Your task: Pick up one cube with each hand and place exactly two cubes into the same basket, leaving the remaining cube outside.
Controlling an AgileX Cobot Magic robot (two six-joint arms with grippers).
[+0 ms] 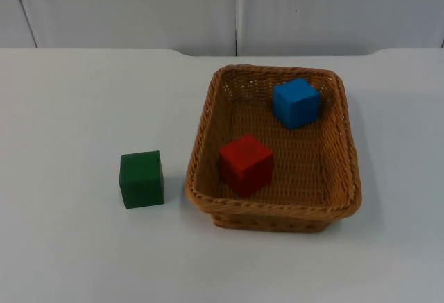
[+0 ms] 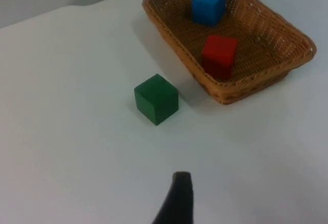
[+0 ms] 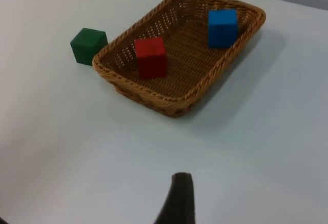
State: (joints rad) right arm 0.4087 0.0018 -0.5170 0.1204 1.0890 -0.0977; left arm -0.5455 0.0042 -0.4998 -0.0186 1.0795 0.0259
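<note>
- Wicker basket (image 1: 345,152) holds the red cube (image 1: 245,163) and the blue cube (image 1: 295,102), so I judge the count met.
- Beside its left wall, outside, the green cube (image 1: 142,178) stays out deliberately.
- Both arms wait back from the basket; the right jaw is part open, and I cannot tell the left jaw's opening.

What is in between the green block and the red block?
The basket's woven side wall stands between the green cube on the table and the red cube inside, seen in the top view.
</note>
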